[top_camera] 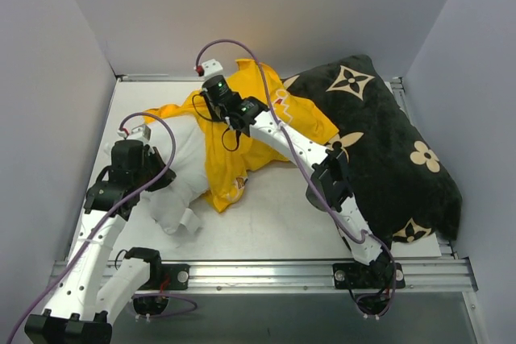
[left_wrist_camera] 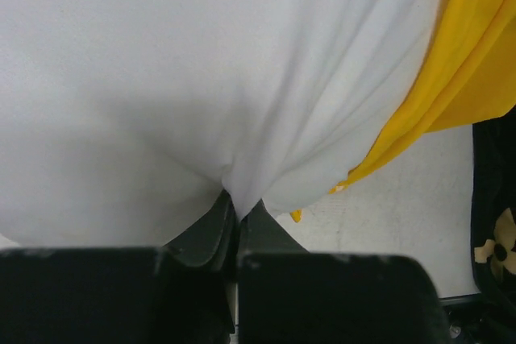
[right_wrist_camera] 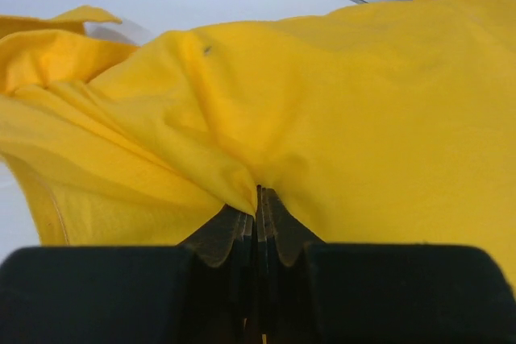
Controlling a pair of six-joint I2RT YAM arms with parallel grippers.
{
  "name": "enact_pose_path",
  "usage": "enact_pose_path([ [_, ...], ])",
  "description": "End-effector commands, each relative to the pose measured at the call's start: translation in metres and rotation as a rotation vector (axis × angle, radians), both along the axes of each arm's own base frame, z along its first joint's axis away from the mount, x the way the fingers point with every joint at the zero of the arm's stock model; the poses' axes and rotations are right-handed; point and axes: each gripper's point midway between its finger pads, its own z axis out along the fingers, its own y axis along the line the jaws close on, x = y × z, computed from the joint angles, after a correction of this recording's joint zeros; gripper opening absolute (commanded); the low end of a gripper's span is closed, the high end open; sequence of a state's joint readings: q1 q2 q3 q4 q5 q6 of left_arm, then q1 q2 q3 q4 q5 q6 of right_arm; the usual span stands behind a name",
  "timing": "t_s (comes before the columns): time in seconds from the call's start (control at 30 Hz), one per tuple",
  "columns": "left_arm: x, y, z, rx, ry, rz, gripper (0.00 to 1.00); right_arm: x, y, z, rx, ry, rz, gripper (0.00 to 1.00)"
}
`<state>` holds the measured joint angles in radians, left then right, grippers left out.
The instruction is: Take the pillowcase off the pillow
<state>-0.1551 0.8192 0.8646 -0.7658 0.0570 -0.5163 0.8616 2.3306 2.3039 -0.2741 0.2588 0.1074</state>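
Two claws were at work on one bundle, and both were pressed together on cloth. The left claw (left_wrist_camera: 236,209) pinched a small tuck of the plump white rectangular pillow (top_camera: 179,168), and the right claw (right_wrist_camera: 258,196) nipped a thin fold of the bright yellow printed fabric pillowcase (top_camera: 230,163). The pillow lay on the left half of the white table (top_camera: 278,215). Its near end was bare, and its far end was covered by the case, which was bunched up and spilling to the right. To my eye the danger lay in those slight grips. If the yellow fold slid out during a pull, the case would stay put. If the white tuck gave way, the pillow would simply be dragged along inside its cover. The case might also catch on the pillow's far corners, which I could not see. The big black pillow with tan flower marks (top_camera: 387,151) lay just beside the yellow cloth and could be shoved. Only the overhead view showed how much of the pillow was already uncovered, while only the wrist views showed exactly what each claw had hold of.
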Motion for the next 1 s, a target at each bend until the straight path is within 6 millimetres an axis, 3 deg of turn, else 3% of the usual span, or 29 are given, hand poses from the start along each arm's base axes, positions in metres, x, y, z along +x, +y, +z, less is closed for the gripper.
enact_pose_path([
  [0.0, -0.006, 0.006, 0.011, 0.001, -0.025, 0.037, 0.00, 0.054, -0.120, 0.064, -0.004, -0.103, -0.358, 0.00],
  [0.1, -0.010, 0.011, 0.015, 0.002, -0.036, 0.060, 0.00, 0.061, -0.147, 0.090, 0.035, -0.128, -0.405, 0.00],
  [0.27, -0.018, 0.030, 0.023, 0.052, -0.056, 0.140, 0.00, 0.064, -0.168, 0.131, 0.089, -0.184, -0.435, 0.00],
  [0.37, -0.019, 0.045, 0.029, 0.084, -0.068, 0.207, 0.00, 0.062, -0.173, 0.135, 0.135, -0.158, -0.424, 0.00],
  [0.47, -0.010, 0.053, 0.034, 0.089, -0.080, 0.241, 0.00, 0.048, -0.157, 0.118, 0.152, -0.091, -0.349, 0.00],
  [0.5, -0.007, 0.054, 0.034, 0.096, -0.080, 0.246, 0.00, 0.042, -0.152, 0.101, 0.129, -0.057, -0.332, 0.00],
  [0.67, 0.025, 0.063, 0.034, 0.122, -0.081, 0.277, 0.00, 0.003, -0.108, 0.072, 0.083, 0.005, -0.183, 0.01],
  [0.73, 0.033, 0.054, 0.037, 0.092, -0.087, 0.241, 0.00, -0.009, -0.101, 0.059, 0.068, 0.035, -0.158, 0.13],
  [0.77, 0.035, 0.051, 0.037, 0.086, -0.088, 0.223, 0.00, -0.018, -0.097, 0.064, 0.079, 0.036, -0.135, 0.35],
  [0.8, 0.035, 0.049, 0.038, 0.080, -0.097, 0.208, 0.07, -0.024, -0.095, 0.065, 0.077, 0.037, -0.127, 0.44],
  [0.83, 0.035, 0.049, 0.041, 0.085, -0.109, 0.205, 0.28, -0.032, -0.097, 0.068, 0.076, 0.036, -0.120, 0.58],
  [0.97, 0.031, 0.051, 0.066, 0.116, -0.186, 0.176, 0.74, -0.063, -0.096, 0.090, 0.092, 0.013, -0.075, 0.72],
])
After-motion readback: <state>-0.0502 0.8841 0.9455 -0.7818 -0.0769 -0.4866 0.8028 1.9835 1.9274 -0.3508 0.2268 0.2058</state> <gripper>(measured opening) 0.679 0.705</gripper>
